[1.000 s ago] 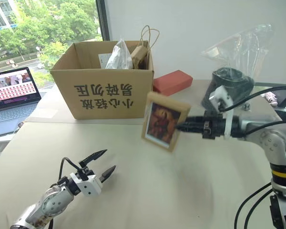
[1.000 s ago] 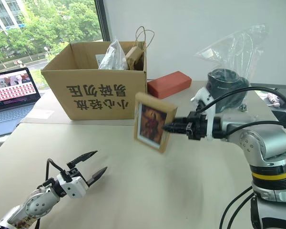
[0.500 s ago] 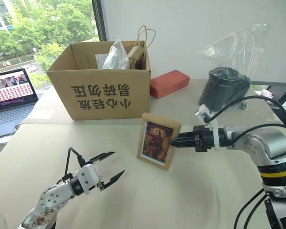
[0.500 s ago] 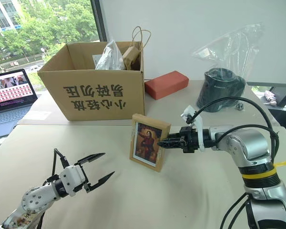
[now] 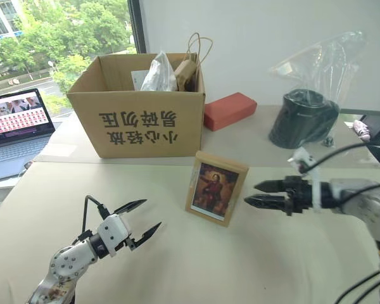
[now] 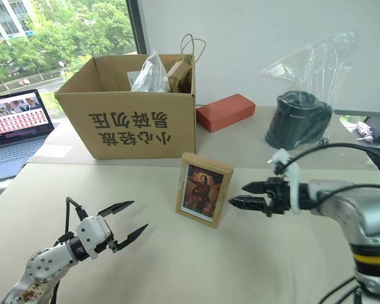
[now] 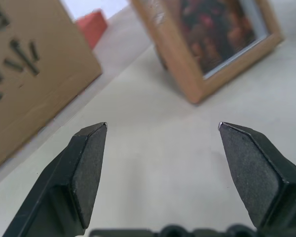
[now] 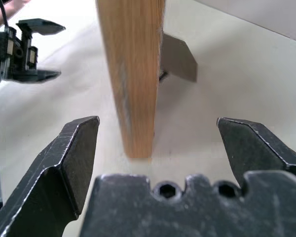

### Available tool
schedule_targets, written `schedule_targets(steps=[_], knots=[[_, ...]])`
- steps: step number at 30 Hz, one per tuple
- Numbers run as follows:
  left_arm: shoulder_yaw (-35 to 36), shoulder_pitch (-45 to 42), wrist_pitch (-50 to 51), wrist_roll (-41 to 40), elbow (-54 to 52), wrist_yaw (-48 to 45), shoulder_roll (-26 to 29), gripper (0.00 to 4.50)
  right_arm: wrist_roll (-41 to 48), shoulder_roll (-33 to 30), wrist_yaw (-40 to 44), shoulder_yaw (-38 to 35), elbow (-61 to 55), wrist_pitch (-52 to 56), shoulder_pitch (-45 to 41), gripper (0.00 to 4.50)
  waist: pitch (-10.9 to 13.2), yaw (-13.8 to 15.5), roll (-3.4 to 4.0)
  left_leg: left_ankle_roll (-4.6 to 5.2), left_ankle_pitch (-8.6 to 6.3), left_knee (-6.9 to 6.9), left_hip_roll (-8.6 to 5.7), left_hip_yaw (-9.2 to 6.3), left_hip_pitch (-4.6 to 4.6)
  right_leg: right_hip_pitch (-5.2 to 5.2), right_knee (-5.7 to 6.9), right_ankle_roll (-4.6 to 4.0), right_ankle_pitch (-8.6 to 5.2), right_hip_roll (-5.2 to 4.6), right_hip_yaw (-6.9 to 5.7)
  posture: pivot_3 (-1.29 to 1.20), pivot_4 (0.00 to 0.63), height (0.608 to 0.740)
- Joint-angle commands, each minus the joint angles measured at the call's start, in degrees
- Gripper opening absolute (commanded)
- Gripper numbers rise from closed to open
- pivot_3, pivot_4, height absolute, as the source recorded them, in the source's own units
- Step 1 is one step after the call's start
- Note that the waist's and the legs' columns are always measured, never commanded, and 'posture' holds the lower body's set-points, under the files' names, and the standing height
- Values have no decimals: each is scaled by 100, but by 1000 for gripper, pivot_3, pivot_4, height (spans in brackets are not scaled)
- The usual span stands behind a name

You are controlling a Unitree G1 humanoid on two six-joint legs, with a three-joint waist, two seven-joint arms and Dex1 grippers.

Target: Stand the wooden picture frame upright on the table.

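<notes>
The wooden picture frame (image 5: 216, 187) stands upright on the beige table (image 5: 196, 266) near its middle, its dark reddish portrait facing me. In the right wrist view its light-wood edge (image 8: 132, 74) rises between the fingers, with the fold-out stand (image 8: 178, 57) propped behind it. My right gripper (image 5: 259, 193) is open just right of the frame, apart from it, and holds nothing. My left gripper (image 5: 144, 218) is open and empty over the table's front left, pointing toward the frame (image 7: 214, 42).
Behind the frame stands a cardboard box (image 5: 141, 104) with bags in it on a second table. A red-orange box (image 5: 229, 110) and a black pot in a plastic bag (image 5: 304, 117) lie at the back right. A laptop (image 5: 16, 130) sits far left.
My right gripper has opened, let go of the frame and drawn back to the right. The frame, held tilted above the table a second ago, now stands by itself. My left gripper rolled.
</notes>
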Motion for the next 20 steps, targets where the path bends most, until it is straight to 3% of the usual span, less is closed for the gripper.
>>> schedule_targets(steps=[1,4,6,8,10,13,20], knots=[[417,-42,1153,-312,-600,880,-448,3889,-435,612,-1467,-486,-945,77,522,4465,-1,-8,-2,0,0,3,0,1,2,1,3,0,0,0,1,0,150,740],[613,-270,1996,-325,-753,1694,-1021,3889,-1563,2217,-3668,-542,-1524,-382,1097,4465,-22,16,-32,-2,1,5,1,-3,9,8,6,24,-10,3,-1,0,150,740],[633,-426,2177,-122,-703,1943,-1271,3889,-2318,3025,-4657,-357,-1847,-963,1453,4465,-28,36,-26,-10,6,7,3,-7,8,5,9,28,-10,5,-3,0,150,740],[694,-671,2317,-28,-445,2238,-1568,3889,-3196,3626,-5414,311,-2042,-1875,1995,4465,-31,44,-20,-20,11,5,-7,-2,1,-3,7,20,3,-3,4,0,150,740],[699,-830,2367,61,-286,2316,-1693,3889,-3569,4073,-5750,588,-1970,-2501,2246,4465,-33,46,-22,-20,11,1,-6,-3,3,-2,3,10,10,-3,2,0,150,740],[654,-956,2352,138,-113,2270,-1835,3889,-3944,4154,-5712,920,-1653,-3136,2316,4465,-33,-25,-21,-22,12,0,-5,1,6,-1,2,9,10,-3,6,0,150,740],[565,-917,2312,248,-79,2123,-2035,3889,-4140,4168,-5558,837,-1146,-3699,2289,4465,-34,-54,-22,-23,13,-4,-3,-2,11,3,1,6,11,0,5,0,150,740]])
